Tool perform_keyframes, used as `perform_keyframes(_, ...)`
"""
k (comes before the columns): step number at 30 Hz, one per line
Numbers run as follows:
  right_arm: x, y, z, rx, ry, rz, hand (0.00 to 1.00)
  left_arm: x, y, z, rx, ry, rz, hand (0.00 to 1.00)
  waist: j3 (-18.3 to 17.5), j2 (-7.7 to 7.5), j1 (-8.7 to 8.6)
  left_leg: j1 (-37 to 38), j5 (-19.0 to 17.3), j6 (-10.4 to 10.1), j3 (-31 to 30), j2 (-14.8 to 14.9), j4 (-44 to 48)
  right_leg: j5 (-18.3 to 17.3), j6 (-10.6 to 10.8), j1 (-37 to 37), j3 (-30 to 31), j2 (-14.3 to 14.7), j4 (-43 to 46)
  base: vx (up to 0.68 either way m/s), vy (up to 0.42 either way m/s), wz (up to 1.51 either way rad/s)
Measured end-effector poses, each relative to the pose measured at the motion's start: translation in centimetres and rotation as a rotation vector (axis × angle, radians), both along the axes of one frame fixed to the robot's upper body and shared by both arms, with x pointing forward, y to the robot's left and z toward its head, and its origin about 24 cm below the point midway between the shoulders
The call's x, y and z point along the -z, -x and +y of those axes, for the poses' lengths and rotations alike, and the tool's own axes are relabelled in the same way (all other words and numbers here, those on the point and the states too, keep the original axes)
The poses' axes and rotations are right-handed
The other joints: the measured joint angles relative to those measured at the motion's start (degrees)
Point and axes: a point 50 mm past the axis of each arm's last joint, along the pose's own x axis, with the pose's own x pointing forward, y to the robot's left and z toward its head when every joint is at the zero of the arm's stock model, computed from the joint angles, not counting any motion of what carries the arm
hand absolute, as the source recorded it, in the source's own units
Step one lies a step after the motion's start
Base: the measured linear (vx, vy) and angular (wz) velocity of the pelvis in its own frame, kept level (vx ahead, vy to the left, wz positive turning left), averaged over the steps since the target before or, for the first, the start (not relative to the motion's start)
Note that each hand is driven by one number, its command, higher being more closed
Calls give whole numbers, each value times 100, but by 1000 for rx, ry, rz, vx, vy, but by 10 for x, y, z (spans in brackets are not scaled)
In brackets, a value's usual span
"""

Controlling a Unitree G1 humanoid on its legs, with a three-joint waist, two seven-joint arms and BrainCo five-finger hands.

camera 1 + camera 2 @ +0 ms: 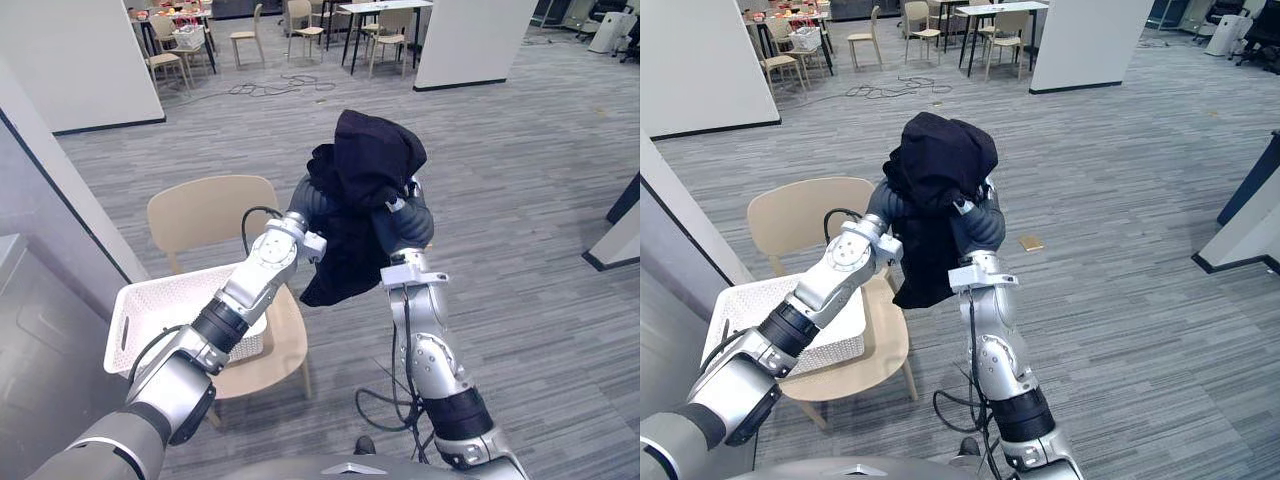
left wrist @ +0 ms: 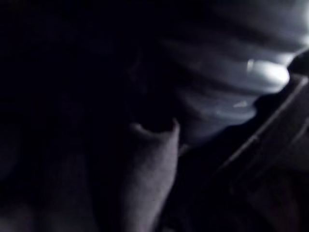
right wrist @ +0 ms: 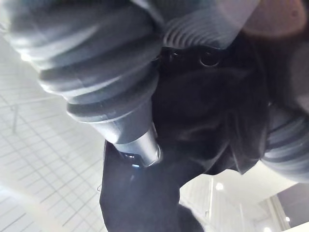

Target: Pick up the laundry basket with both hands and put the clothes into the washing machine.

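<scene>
A black garment [image 1: 365, 170] hangs bunched in the air above the floor, draped over both raised hands. My left hand [image 1: 308, 205] shows its dark ribbed cover at the cloth's left side. My right hand [image 1: 408, 225] shows its cover at the cloth's right side, close against the other. The cloth's tail [image 1: 920, 280] dangles between the two forearms. A white slatted laundry basket [image 1: 150, 310] sits on a beige chair [image 1: 205, 215] to my left, below the left arm. In the right wrist view the black garment [image 3: 207, 111] hangs between both ribbed covers.
A grey appliance panel [image 1: 30, 350] fills the near left, beside a white partition [image 1: 60, 170]. Tables and chairs [image 1: 375, 30] stand at the far back, with cables [image 1: 280, 88] on the floor. A small tan item [image 1: 1031, 243] lies on the floor to the right.
</scene>
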Motion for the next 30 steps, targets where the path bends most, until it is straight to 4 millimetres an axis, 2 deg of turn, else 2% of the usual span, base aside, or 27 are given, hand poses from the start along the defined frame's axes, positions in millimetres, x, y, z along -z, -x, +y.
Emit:
perform_keyframes(2, 22, 8, -7, 16, 13, 95, 0, 0, 0, 9, -25, 36, 2, 100, 0, 0, 25, -7, 16, -22, -4, 11, 0, 0, 1, -2, 0, 15, -4, 0, 0, 0)
perform_keyframes(3, 43, 19, -18, 47, 18, 188, 0, -1, 2, 23, -58, 85, -2, 100, 0, 0, 60, -12, 16, -25, -7, 27, 0, 0, 3, 0, -1, 35, -15, 0, 0, 0)
perform_keyframes(4, 51, 24, -24, 69, 19, 225, 0, -1, 3, 30, -80, 106, -3, 100, 0, 1, 71, -15, 16, -25, -10, 30, 0, 0, 5, 0, -2, 43, -16, 39, -19, 0)
perform_keyframes(6, 78, 42, -56, 188, 37, 339, 0, 3, 8, 74, -216, 183, -11, 100, 0, 1, 80, -11, 20, -27, -19, 51, 1, 0, 16, 2, -9, 73, -18, 35, -14, -1)
perform_keyframes(8, 91, 53, -81, 290, 76, 407, 0, 6, 14, 107, -324, 208, -26, 100, 0, 1, 75, 5, 19, -29, -18, 63, 1, -3, 23, 9, -9, 84, -17, 14, -6, -2)
perform_keyframes(9, 100, 62, -97, 366, 120, 454, 0, 8, 21, 134, -412, 227, -42, 100, 0, 0, 75, 16, 15, -34, -20, 70, 1, -5, 32, 18, -16, 92, -15, 0, 0, 0)
perform_keyframes(11, 111, 77, -118, 453, 153, 525, 0, 13, 42, 176, -576, 269, -75, 100, 1, -1, 79, 55, -5, -56, -28, 75, 1, -18, 41, 50, -27, 95, -15, 0, 0, 0)
perform_keyframes(12, 114, 80, -121, 467, 148, 542, 0, 14, 48, 187, -619, 278, -86, 100, 2, -3, 82, 64, -11, -59, -37, 77, 1, -24, 43, 66, -32, 96, -16, 20, -2, 8)
perform_keyframes(14, 126, 95, -128, 524, 101, 591, 0, 19, 74, 218, -769, 315, -113, 100, -3, -12, 111, 67, -44, -94, -148, 76, 1, -51, 53, 144, -90, 91, -27, 13, 1, 20)
perform_keyframes(16, 143, 105, -130, 558, 50, 660, 0, 23, 94, 234, -867, 338, -131, 100, -33, -51, 159, 57, -64, -70, -202, 74, 1, -92, 17, 221, -202, 80, -60, 4, 1, 24)
perform_keyframes(19, 169, 121, -135, 616, -11, 785, 0, 31, 124, 251, -982, 339, -141, 100, -101, -96, 330, -24, -66, -64, -334, 65, 0, -134, 6, 254, -271, 61, -61, 0, 1, 21)
perform_keyframes(21, 183, 131, -138, 641, -34, 852, 0, 41, 143, 260, -1055, 336, -115, 100, -106, -93, 375, -23, -65, -62, -413, 44, 0, -170, 18, 327, -380, 34, -57, 0, 6, 31)
perform_keyframes(23, 205, 148, -140, 678, -83, 965, 0, 61, 167, 266, -1143, 338, -41, 100, -107, -75, 460, -18, -58, -52, -515, 26, 0, -215, 41, 414, -495, 9, -40, 13, 10, 27)
perform_keyframes(27, 231, 171, -134, 684, -121, 1113, 0, 89, 193, 260, -1189, 345, 92, 100, -96, -78, 588, -25, -56, -50, -618, 18, 1, -270, 32, 472, -619, -25, -1, 8, 3, 18)
perform_keyframes(30, 247, 187, -122, 660, -152, 1223, 0, 112, 204, 243, -1156, 357, 219, 100, -71, -106, 650, -25, -56, -48, -620, 27, 2, -357, 70, 601, -884, -68, 67, 4, 3, 39)
